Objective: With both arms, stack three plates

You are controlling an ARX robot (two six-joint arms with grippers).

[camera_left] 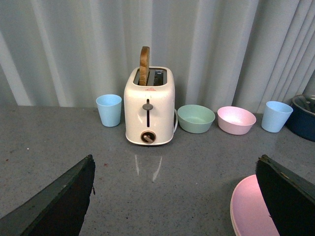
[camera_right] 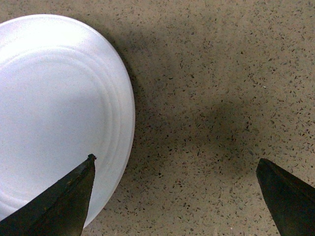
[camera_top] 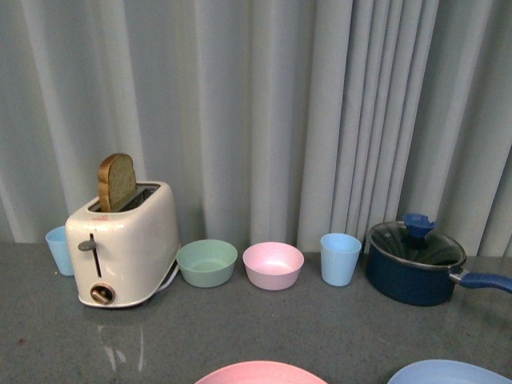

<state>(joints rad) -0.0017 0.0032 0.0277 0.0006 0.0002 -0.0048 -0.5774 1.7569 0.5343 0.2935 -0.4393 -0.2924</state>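
Two plates peek in at the bottom edge of the front view: a pink plate (camera_top: 260, 373) in the middle and a light blue plate (camera_top: 452, 373) to its right. Neither arm shows there. In the left wrist view my left gripper (camera_left: 174, 196) is open over bare grey table, and the pink plate (camera_left: 248, 209) lies by one of its fingers (camera_left: 290, 196). The right wrist view looks straight down. My right gripper (camera_right: 174, 196) is open, one finger (camera_right: 59, 201) overlapping the rim of a pale bluish-white plate (camera_right: 54, 113), with only speckled tabletop between the fingers.
Along the back by the curtain stand a blue cup (camera_top: 58, 250), a cream toaster (camera_top: 124, 244) with a bread slice, a green bowl (camera_top: 207, 262), a pink bowl (camera_top: 273, 265), another blue cup (camera_top: 340, 258) and a dark blue lidded pot (camera_top: 416, 262).
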